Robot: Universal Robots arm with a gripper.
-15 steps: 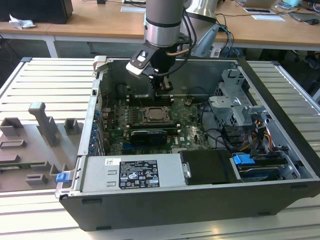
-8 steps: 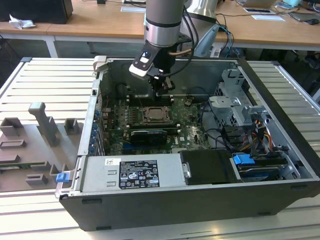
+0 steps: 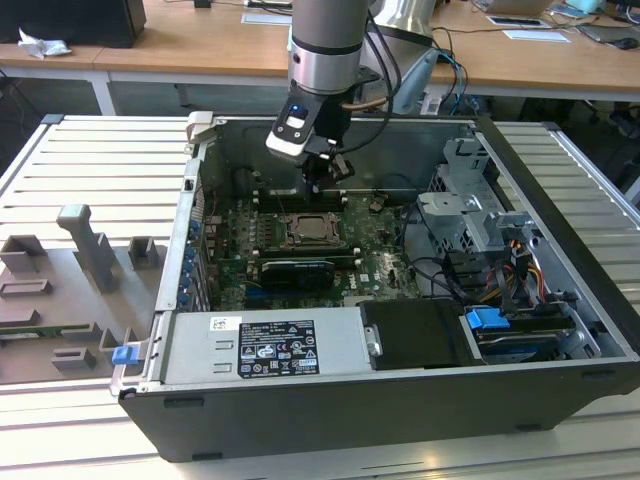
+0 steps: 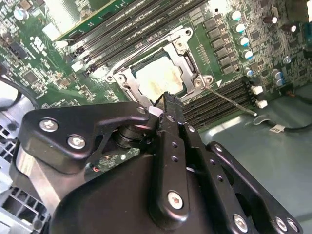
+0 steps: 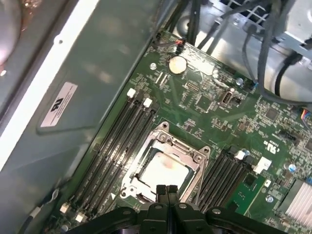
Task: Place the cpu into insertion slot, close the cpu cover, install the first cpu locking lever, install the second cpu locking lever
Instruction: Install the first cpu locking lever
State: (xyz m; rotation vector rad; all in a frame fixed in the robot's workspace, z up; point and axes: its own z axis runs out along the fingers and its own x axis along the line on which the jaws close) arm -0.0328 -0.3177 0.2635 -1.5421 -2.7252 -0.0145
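The cpu (image 4: 160, 78) lies flat in the insertion slot (image 3: 314, 230), its pale metal face showing through the cut-out of the cpu cover (image 4: 187, 57). The silver cover frame (image 5: 181, 147) lies down around the cpu (image 5: 163, 170). A thin locking lever rod (image 4: 229, 100) sticks out from one socket corner across the black memory slots. Another lever wire (image 4: 146, 46) runs along the opposite side of the frame. My gripper (image 3: 318, 183) hangs just above the socket's edge, fingers shut together with nothing between them, as both wrist views show (image 4: 168, 99) (image 5: 167, 188).
The open computer case (image 3: 560, 170) walls in the green motherboard (image 3: 385, 265). Long black memory slots (image 5: 124, 141) flank the socket on both sides. Drive bays and cable bundles (image 3: 500, 250) fill the exterior view's right, and a power supply (image 3: 270, 345) sits at the front. Grey fixtures (image 3: 90, 250) stand outside the case.
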